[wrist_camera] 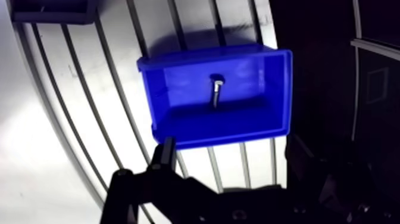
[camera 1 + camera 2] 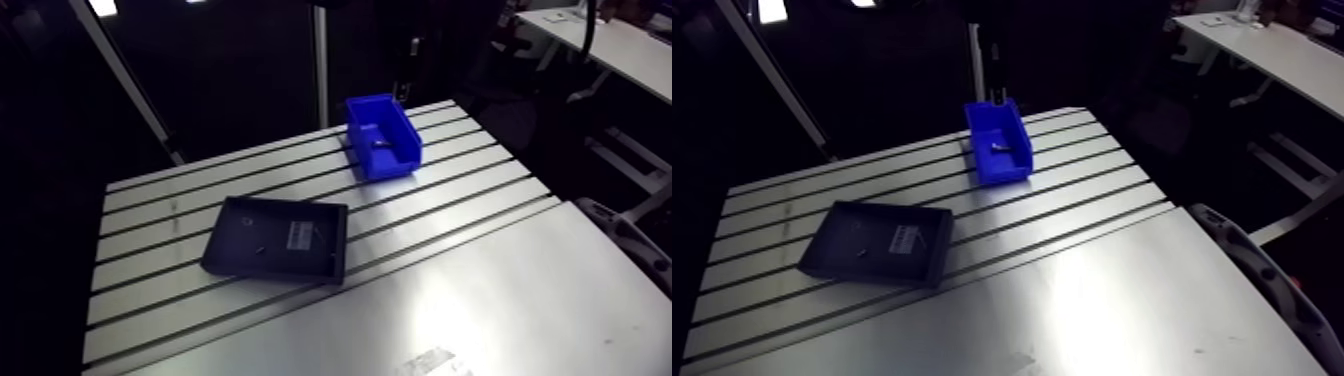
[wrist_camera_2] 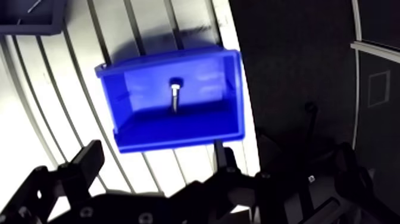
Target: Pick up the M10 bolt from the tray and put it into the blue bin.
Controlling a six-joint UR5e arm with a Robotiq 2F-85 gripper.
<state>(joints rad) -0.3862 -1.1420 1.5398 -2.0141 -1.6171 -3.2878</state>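
Note:
The blue bin [image 1: 178, 128] stands on the slotted table near its far edge. A silver M10 bolt [image 1: 215, 92] lies on the bin's floor. In the wrist view my gripper [image 1: 232, 158] hangs above the bin's near wall, open, with nothing between its fingers [image 1: 165, 156]. The black tray [image 2: 240, 225] lies flat toward the table's left side, apart from the bin. It carries a white label [image 2: 300, 236] and a small dark item [image 2: 258, 247] that I cannot identify. Only a corner of the tray [image 1: 53, 11] shows in the wrist view.
The aluminium table [image 2: 450, 290] has parallel slots across its far half and a smooth plate in front. The bin sits close to the far edge, with darkness beyond it.

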